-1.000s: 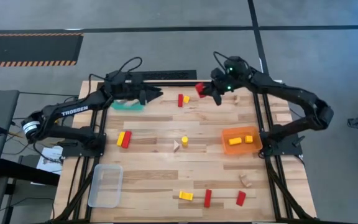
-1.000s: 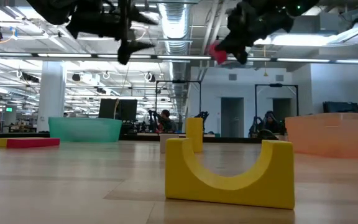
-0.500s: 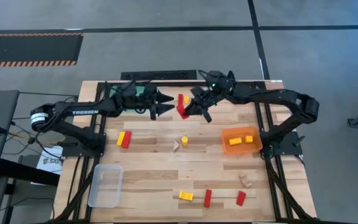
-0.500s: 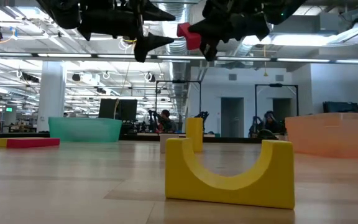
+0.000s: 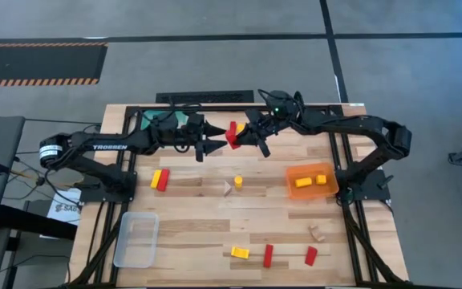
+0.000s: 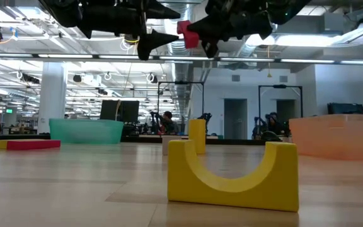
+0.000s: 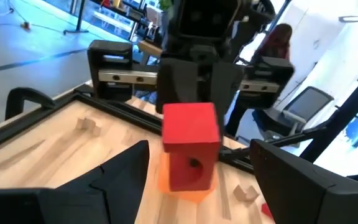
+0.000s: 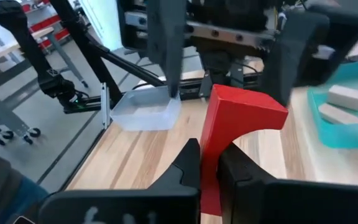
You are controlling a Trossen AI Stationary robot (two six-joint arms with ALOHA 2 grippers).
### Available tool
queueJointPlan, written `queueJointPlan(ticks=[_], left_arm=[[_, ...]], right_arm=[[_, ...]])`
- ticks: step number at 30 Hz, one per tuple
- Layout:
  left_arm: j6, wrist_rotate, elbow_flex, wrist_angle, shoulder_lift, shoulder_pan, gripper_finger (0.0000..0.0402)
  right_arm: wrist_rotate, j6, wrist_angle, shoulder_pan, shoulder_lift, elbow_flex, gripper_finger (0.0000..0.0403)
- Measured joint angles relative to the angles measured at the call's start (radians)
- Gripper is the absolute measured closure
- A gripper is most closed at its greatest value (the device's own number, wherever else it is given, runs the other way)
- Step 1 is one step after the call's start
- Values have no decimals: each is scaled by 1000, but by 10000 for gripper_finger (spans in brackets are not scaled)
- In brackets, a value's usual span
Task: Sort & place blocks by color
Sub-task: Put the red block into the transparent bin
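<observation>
Right gripper (image 5: 243,136) raised above the far middle of the table (image 5: 199,233), clamped on 1 red block (image 5: 233,136), block lifted clear of the wood. Left gripper (image 5: 213,138) at same height, tips facing it, fingers spread apart either side of that block, not closed on it. Below on the table: 2 yellow blocks (image 5: 310,181) in orange tray (image 5: 326,190); teal tray (image 5: 152,121) behind left arm; clear tray (image 5: 135,239) at near left

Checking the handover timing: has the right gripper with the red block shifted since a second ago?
Yes. The right gripper, shut on the red block, moved left, away from the orange tray, to meet the open left gripper.
</observation>
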Motion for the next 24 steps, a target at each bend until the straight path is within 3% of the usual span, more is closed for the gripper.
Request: queueJointPlan(ticks=[18, 24], left_arm=[[-10, -19, 1, 195, 109, -8, 136], [2, -21, 1, 209, 110, -8, 169]], right_arm=[[26, 46, -3, 2, 0, 0, 376], [27, 54, -8, 2, 0, 0, 380]])
